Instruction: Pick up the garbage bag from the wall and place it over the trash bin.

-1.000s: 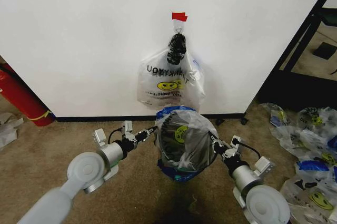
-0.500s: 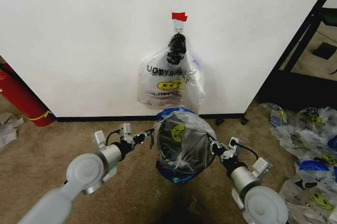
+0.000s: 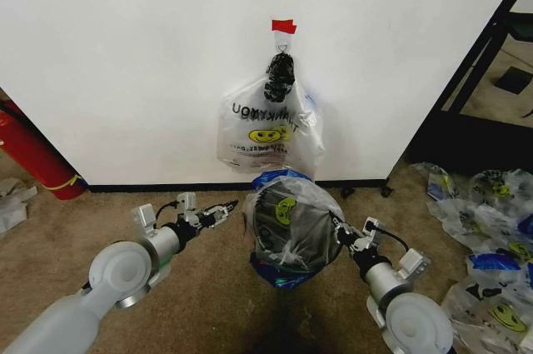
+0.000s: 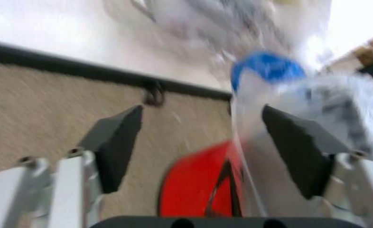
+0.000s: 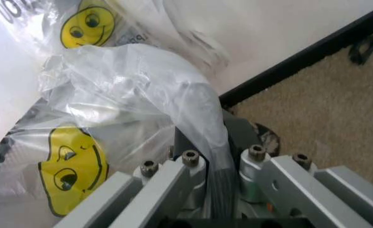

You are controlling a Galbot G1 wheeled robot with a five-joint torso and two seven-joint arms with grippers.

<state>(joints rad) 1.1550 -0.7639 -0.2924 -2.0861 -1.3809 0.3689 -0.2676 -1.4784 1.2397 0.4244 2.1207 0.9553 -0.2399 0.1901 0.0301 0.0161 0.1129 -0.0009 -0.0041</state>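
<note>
Head view shows the left end effector [image 3: 223,206] open beside the thin clear smiley-face garbage bag [image 3: 291,225] draped over the small round dark-sided trash bin [image 3: 287,266]; right wrist view shows the right end effector [image 5: 215,164] clamping its plastic.

Bare carpet [image 3: 200,287] left of bagged trash bin [image 3: 287,246]

Bag bundle [image 3: 271,125], black knot on top, hangs before me. Red cylinder [image 3: 32,154] leans far left. Bag heap [image 3: 487,237] on carpet [image 3: 200,304], right, below black rack [image 3: 475,79].
</note>
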